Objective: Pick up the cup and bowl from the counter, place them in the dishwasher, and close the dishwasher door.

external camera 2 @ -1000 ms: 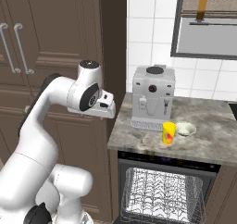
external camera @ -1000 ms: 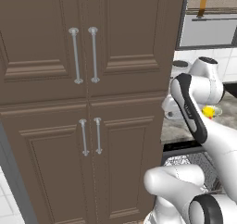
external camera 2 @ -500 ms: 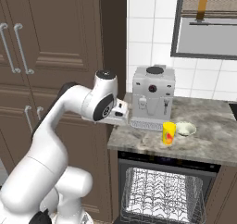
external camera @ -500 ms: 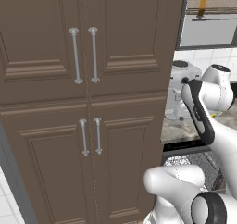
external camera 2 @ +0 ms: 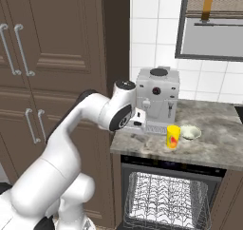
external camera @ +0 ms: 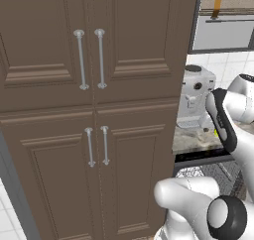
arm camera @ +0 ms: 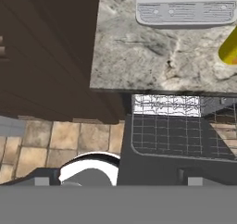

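Hovering open claw [external camera 2: 141, 118] above counter [external camera 2: 142, 143] corner, beside cup [external camera 2: 172, 136].

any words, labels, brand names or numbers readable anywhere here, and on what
None: no text can be read in any view.
Coffee machine: round knobs and dark marks on its front, no legible lettering.
Cup: an orange patch, no letters.
Dishwasher and counter: no labels seen.

one yellow cup [external camera 2: 172, 136], one pale bowl [external camera 2: 190, 132], one coffee machine [external camera 2: 157, 100], one dishwasher [external camera 2: 166, 198], four cabinet handles [external camera: 79, 59]
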Controlling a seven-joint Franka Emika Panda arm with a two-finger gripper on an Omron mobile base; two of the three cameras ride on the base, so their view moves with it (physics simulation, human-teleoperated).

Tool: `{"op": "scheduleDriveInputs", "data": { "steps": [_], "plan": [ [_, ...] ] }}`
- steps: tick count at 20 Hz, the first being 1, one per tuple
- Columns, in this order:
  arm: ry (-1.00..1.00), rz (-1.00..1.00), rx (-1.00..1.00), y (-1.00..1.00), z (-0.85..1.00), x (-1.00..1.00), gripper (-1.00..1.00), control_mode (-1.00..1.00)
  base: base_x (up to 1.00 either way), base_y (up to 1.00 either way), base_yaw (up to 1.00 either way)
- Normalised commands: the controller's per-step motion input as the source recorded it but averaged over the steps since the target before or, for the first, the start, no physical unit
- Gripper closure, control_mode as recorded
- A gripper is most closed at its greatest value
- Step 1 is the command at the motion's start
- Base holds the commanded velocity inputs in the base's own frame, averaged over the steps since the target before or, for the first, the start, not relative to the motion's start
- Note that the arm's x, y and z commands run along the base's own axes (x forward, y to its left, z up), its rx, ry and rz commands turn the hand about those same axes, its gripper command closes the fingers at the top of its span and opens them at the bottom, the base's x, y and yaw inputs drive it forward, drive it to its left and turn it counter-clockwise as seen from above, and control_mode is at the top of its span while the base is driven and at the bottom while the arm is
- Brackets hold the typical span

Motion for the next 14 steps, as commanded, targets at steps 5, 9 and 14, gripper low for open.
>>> {"op": "scheduleDriveInputs", "data": {
  "steps": [5,9,14],
  "plan": [
    [0.00,0.00,-0.05,-0.37,-0.13,0.19,-1.00,-1.00,0.00,0.00,0.00],
    [0.00,0.00,-0.05,-0.32,-0.12,0.27,-1.00,-1.00,0.00,0.00,0.00],
    [0.00,0.01,-0.05,-0.28,-0.09,0.25,-1.00,-1.00,0.00,0.00,0.00]
  ]
}}
